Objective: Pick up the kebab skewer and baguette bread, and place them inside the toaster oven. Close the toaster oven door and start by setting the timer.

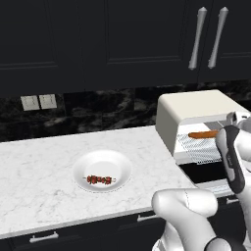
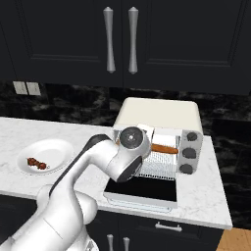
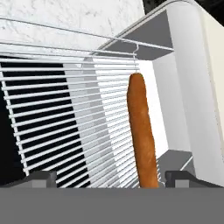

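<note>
A: Hand view first: the baguette bread [image 3: 142,135] lies lengthwise on the wire rack [image 3: 65,118] inside the toaster oven [image 3: 192,78]. The tool [image 3: 109,178] has its two finger tips spread wide, one to each side of the loaf's near end, and neither touches it.

B: So the tool is open and holds nothing?

A: Yes, as far as I can see. From the left base view the loaf sits on the rack in the open cavity, and the toaster oven door [image 1: 203,175] is folded down flat in front.

B: And the kebab skewer?

A: It lies on the white plate [image 1: 120,164] on the marble counter [image 1: 44,166], well apart from the oven. The kebab skewer [image 1: 100,180] is toward the plate's front edge.

B: Then I judge the bread step done and the skewer step next.

A: Agreed. The next move calls for drawing the tool back out over the lowered door without catching the rack, then swinging left to the plate. The stick is thin and lies low in the dish, so the grip must come down squarely across it.
</note>
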You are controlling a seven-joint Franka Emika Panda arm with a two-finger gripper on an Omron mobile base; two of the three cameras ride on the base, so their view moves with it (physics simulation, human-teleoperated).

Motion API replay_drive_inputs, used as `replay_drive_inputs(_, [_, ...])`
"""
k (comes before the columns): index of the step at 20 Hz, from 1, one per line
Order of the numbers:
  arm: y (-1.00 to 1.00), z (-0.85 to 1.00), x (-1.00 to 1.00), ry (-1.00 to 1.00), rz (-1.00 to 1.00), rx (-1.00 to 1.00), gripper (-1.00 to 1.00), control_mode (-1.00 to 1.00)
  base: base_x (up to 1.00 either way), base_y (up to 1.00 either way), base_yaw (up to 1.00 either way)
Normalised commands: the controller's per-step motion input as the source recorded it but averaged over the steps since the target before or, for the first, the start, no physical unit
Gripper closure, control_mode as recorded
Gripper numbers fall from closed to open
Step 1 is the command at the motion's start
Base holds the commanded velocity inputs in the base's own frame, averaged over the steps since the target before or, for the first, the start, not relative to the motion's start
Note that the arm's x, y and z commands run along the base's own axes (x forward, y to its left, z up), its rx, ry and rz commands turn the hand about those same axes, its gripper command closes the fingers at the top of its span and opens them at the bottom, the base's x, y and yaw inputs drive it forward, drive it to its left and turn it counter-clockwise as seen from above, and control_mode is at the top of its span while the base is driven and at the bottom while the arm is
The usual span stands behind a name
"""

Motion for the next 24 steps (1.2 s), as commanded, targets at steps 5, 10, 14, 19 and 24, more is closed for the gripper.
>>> replay_drive_inputs(5, [0.83,0.41,-0.3,0.11,-0.09,0.0,-1.0,-1.0,0.0,0.0,0.0])
replay_drive_inputs(10, [0.75,0.05,-0.49,0.17,-0.07,0.01,-1.0,-1.0,0.0,0.0,0.0])
replay_drive_inputs(14, [0.86,0.2,-0.11,0.08,-0.12,0.04,-1.0,-1.0,0.0,0.0,0.0])
replay_drive_inputs(19, [0.46,0.23,-0.07,0.08,-0.07,0.16,-1.0,-1.0,0.0,0.0,0.0])
replay_drive_inputs(24, [0.41,0.12,-0.18,0.19,-0.01,0.15,-1.0,-1.0,0.0,0.0,0.0])
